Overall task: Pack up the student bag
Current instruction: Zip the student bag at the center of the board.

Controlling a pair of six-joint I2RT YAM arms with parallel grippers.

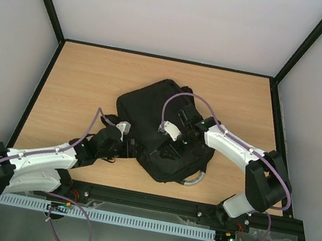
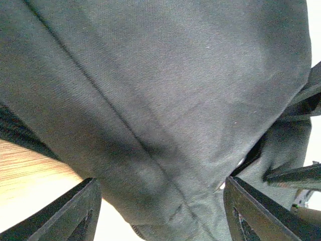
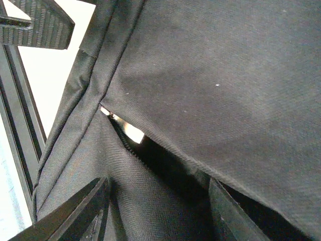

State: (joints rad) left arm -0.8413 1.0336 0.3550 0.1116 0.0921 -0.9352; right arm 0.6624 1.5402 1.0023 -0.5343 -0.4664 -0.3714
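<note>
Student bag [image 1: 150, 109] lies flat on the desk [image 1: 81, 75], around the middle and a little toward the near edge, with both arms reaching onto it. The worry from where I stand is the soft cloth. It is slack, so a tug from one side could drag the whole thing across the wood instead of widening the mouth, and the upper flap could flop shut over the gap. The left end effector [image 2: 160, 216] is at the near-left edge, fingers spread wide with a bulge of fabric filling the space between them. I cannot tell whether it pinches that fold or only presses against it. The right end effector [image 3: 158, 211] looks released, its fingers apart at a partly parted zip [image 3: 124, 139], where a fingertip could snag on the teeth. It is matte black woven stuff, creased, with a long seam across one panel and a grey loop handle [image 1: 193, 181] poking out at the near-right corner.
</note>
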